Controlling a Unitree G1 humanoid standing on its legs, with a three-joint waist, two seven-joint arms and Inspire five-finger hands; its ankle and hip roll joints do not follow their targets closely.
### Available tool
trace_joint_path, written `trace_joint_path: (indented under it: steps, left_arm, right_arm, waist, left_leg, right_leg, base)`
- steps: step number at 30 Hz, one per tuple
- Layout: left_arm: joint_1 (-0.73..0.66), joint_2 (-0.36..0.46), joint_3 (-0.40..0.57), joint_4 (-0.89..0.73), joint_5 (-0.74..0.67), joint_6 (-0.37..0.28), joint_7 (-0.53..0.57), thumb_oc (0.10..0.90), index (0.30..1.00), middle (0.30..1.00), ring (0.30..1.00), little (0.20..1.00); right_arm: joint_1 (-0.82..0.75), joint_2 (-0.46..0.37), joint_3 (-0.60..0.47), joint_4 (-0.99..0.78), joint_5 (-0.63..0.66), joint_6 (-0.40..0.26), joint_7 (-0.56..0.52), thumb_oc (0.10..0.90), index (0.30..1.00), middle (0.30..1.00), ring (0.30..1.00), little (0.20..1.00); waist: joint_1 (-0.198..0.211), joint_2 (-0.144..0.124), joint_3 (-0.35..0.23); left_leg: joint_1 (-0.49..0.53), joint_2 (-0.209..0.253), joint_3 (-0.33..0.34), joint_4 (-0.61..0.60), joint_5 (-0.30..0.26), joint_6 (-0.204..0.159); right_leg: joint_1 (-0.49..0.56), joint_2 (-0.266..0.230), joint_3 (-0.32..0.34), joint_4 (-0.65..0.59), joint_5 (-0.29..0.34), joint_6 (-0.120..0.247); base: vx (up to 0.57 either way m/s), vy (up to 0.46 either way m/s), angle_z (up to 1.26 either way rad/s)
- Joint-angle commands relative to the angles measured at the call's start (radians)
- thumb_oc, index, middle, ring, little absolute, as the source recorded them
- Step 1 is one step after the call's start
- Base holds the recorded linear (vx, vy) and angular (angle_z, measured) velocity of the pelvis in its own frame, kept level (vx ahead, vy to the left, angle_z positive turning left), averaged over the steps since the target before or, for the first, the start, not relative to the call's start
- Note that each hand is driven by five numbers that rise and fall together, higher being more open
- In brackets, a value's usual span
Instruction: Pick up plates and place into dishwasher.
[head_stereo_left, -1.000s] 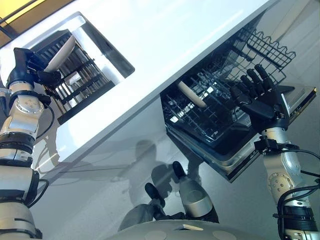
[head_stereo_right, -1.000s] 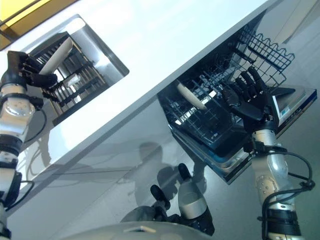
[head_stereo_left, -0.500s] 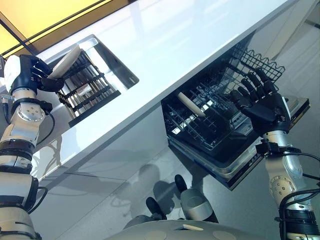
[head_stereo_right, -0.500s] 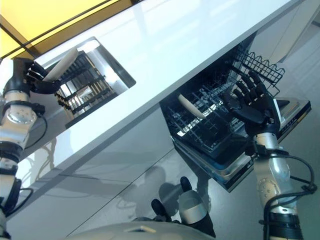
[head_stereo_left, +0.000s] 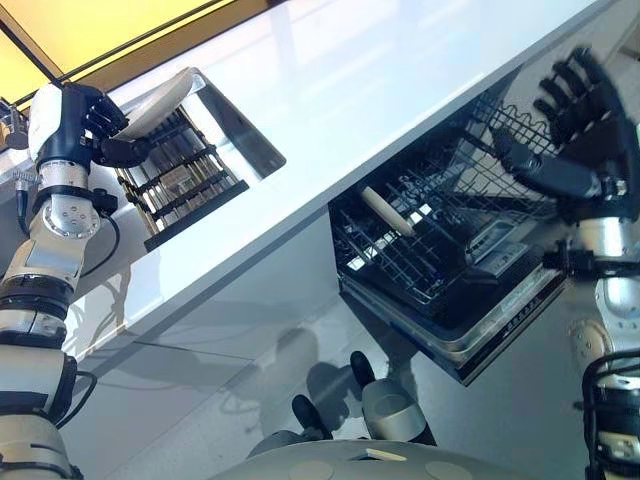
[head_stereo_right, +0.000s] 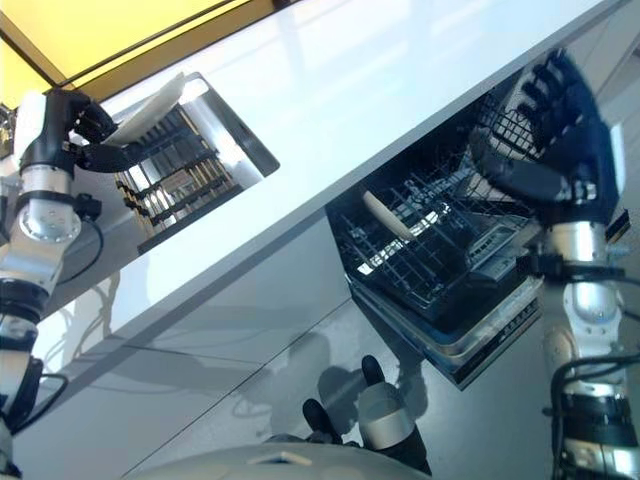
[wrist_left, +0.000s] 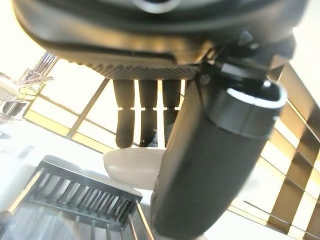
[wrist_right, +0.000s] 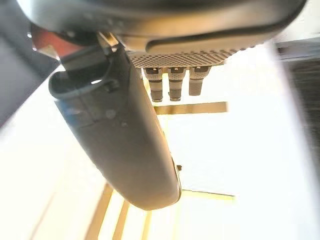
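Lifted clear of the drying rack (head_stereo_left: 185, 180) since a second ago: white plate (head_stereo_left: 168, 97), now above the rack's slats rather than standing among them. Pinched at its rim by left hand (head_stereo_left: 85, 125), fingers curled over one face and thumb under the other, likely to keep it edge-on for slotting later. Right of the rack, under the white countertop (head_stereo_left: 350, 90), open dishwasher (head_stereo_left: 480, 320) with lower basket (head_stereo_left: 420, 250) pulled out and one plate (head_stereo_left: 385, 210) already standing in it. Beyond that, right hand (head_stereo_left: 580, 120) raised higher than before, fingers spread, holding nothing, probably clearing the way.
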Motion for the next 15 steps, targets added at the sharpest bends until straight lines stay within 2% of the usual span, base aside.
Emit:
trace_joint_path:
  steps: [1,3,5,7,11,15]
  left_arm:
    - [-0.156,0.043,-0.016,-0.046,-0.030,-0.095,0.036,0.100,0.300,0.300,0.300,0.200]
    - [-0.186,0.030,-0.042,-0.063,-0.043,-0.098,0.025,0.100,0.300,0.300,0.300,0.200]
    - [-0.195,0.026,-0.049,-0.069,-0.040,-0.097,0.024,0.100,0.300,0.300,0.300,0.200]
    - [-0.221,0.014,-0.083,-0.087,-0.040,-0.103,0.014,0.100,0.300,0.300,0.300,0.200]
    - [-0.249,0.012,-0.113,-0.109,-0.040,-0.111,0.000,0.100,0.300,0.300,0.300,0.200]
    - [-0.275,0.012,-0.148,-0.141,-0.044,-0.128,-0.022,0.100,0.300,0.300,0.300,0.200]
  right_arm:
    - [-0.136,-0.109,0.015,-0.048,-0.107,-0.159,-0.051,0.800,0.900,0.900,0.900,0.900]
    - [-0.206,-0.147,0.043,-0.033,-0.174,-0.155,-0.078,0.800,0.900,0.900,0.900,0.900]
    - [-0.230,-0.153,0.056,-0.024,-0.188,-0.155,-0.087,0.800,0.900,0.900,0.900,0.900]
    - [-0.304,-0.182,0.102,0.005,-0.276,-0.154,-0.108,0.800,0.900,0.900,0.900,0.900]
    - [-0.350,-0.221,0.147,0.030,-0.416,-0.141,-0.145,0.800,0.900,0.900,0.900,0.900]
    - [-0.408,-0.286,0.216,0.069,-0.495,-0.121,-0.110,0.800,0.900,0.900,0.900,0.900]
  waist:
    - [0.052,0.020,-0.230]
    - [0.062,0.016,-0.237]
    - [0.067,0.015,-0.240]
    - [0.082,0.009,-0.247]
    - [0.092,0.003,-0.249]
    - [0.107,-0.009,-0.254]
  left_leg:
    - [0.014,-0.045,-0.048,0.052,-0.147,0.000]
    - [0.019,-0.046,-0.061,0.051,-0.152,0.000]
    - [0.016,-0.045,-0.062,0.052,-0.148,-0.002]
    - [0.015,-0.045,-0.073,0.055,-0.149,-0.003]
    - [0.014,-0.045,-0.082,0.056,-0.148,-0.003]
    - [0.010,-0.045,-0.097,0.058,-0.146,-0.001]
  right_leg:
    - [0.026,0.044,-0.009,0.085,-0.181,0.077]
    - [0.034,0.045,-0.012,0.084,-0.185,0.079]
    - [0.031,0.045,-0.011,0.083,-0.179,0.077]
    - [0.033,0.046,-0.012,0.085,-0.179,0.078]
    - [0.035,0.045,-0.015,0.085,-0.180,0.078]
    - [0.035,0.046,-0.019,0.087,-0.180,0.077]
  base:
    - [-0.06,0.019,0.04]
    - [-0.05,0.035,0.03]
    - [-0.03,0.003,0.02]
    - [-0.06,0.014,0.01]
    - [-0.06,0.003,0.00]
    - [-0.05,-0.011,0.04]
